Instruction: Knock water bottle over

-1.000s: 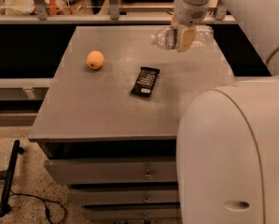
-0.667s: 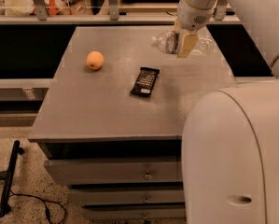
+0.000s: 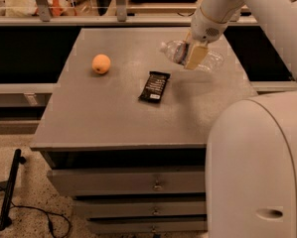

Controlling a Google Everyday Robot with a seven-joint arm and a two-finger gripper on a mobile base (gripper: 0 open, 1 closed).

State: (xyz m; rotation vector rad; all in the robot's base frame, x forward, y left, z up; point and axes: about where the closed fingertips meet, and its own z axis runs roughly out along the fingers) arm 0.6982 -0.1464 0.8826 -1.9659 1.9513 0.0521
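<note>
Clear plastic water bottle (image 3: 171, 50) is held on its side above the far right of the grey table top (image 3: 113, 118), its narrower end pointing toward the orange fruit (image 3: 101, 63). A dark snack bar wrapper (image 3: 154, 87) lies nearer the front. The gripper (image 3: 195, 56) is closed around the bottle's middle, holding it above the table. Judge the bottle light, thin-walled, smooth and prone to rolling. It is already grasped and is being lowered toward the table.
</note>
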